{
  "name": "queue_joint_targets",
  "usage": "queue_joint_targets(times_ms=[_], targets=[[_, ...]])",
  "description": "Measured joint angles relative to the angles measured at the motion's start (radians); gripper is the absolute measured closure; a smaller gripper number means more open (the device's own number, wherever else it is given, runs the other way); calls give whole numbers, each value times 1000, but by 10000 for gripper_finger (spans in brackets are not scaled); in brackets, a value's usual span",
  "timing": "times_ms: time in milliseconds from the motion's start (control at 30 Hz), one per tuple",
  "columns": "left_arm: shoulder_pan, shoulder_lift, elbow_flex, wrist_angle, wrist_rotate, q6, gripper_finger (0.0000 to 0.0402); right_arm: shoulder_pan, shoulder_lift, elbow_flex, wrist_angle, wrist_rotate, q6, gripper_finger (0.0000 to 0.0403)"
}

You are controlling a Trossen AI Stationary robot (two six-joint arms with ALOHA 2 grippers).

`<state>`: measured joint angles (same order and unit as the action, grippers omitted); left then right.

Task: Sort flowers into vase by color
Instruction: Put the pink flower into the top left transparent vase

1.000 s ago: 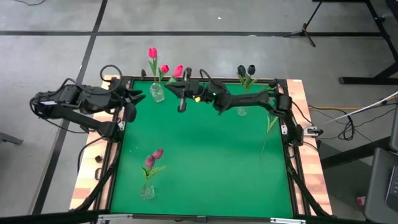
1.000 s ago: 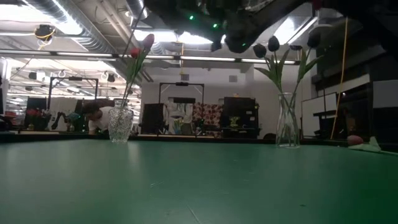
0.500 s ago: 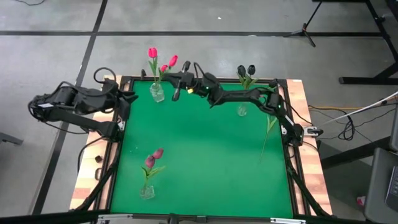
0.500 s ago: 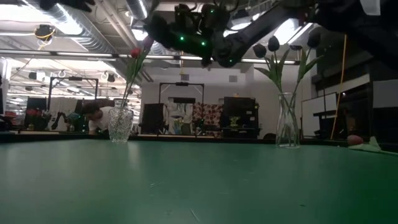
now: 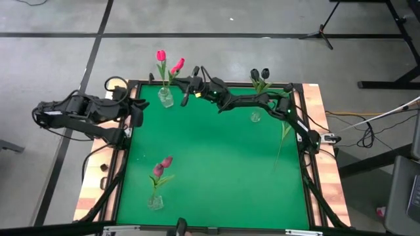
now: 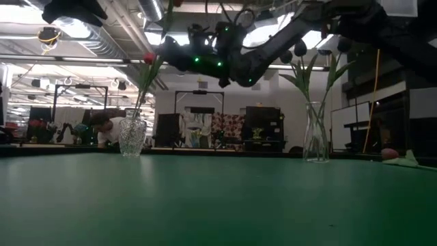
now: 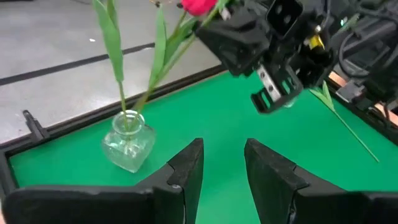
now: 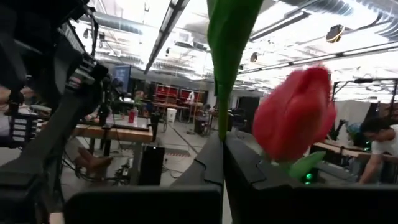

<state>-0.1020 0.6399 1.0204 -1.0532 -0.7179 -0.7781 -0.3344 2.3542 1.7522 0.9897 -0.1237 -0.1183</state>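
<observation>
A pink-red tulip point(image 5: 178, 65) is in my right gripper point(image 5: 180, 80), which reaches over to the far-left glass vase point(image 5: 165, 98). Another pink tulip point(image 5: 161, 56) stands in that vase. In the left wrist view the held tulip's stem point(image 7: 163, 68) slants down to the vase mouth point(image 7: 127, 117). My left gripper point(image 7: 221, 168) hangs open at the table's left edge, short of this vase, with nothing between its fingers. Near-black tulips point(image 5: 260, 74) stand in the far-right vase point(image 5: 255, 117), and maroon tulips point(image 5: 162, 166) in the near-left vase point(image 5: 155, 202). My right gripper pinches a green stalk point(image 8: 222, 121) between its two shut fingers, close beside the red head point(image 8: 295, 115); the stalk widens like a leaf above them. The fingers come from the table's right, tipped slightly upward, and lie across the stalk. The tulip is held high above the mat.
One loose flower point(image 5: 283, 134) lies flat on the green mat by the right edge. The mat's middle and near half point(image 5: 216, 170) hold nothing else. The right arm point(image 5: 256, 99) spans the far edge in front of the black tulips' vase.
My right gripper has carried the pink tulip toward the table's left and far edge and lower, up to the far-left vase; the head now sits close by the other pink heads. My left gripper has sunk a little at the left edge.
</observation>
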Motion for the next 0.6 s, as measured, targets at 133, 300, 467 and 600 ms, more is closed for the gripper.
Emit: queue_joint_targets(times_ms=[133,300,467,600], targets=[[0,0,0,-1,-15,2,287,0,63,82,-13,0,56,403],[0,0,0,-2,-18,2,287,3,116,185,-127,-18,93,403],[0,0,0,-7,-20,14,287,9,131,211,-237,16,95,403],[0,0,0,-7,-21,23,287,7,131,211,-307,44,130,403]])
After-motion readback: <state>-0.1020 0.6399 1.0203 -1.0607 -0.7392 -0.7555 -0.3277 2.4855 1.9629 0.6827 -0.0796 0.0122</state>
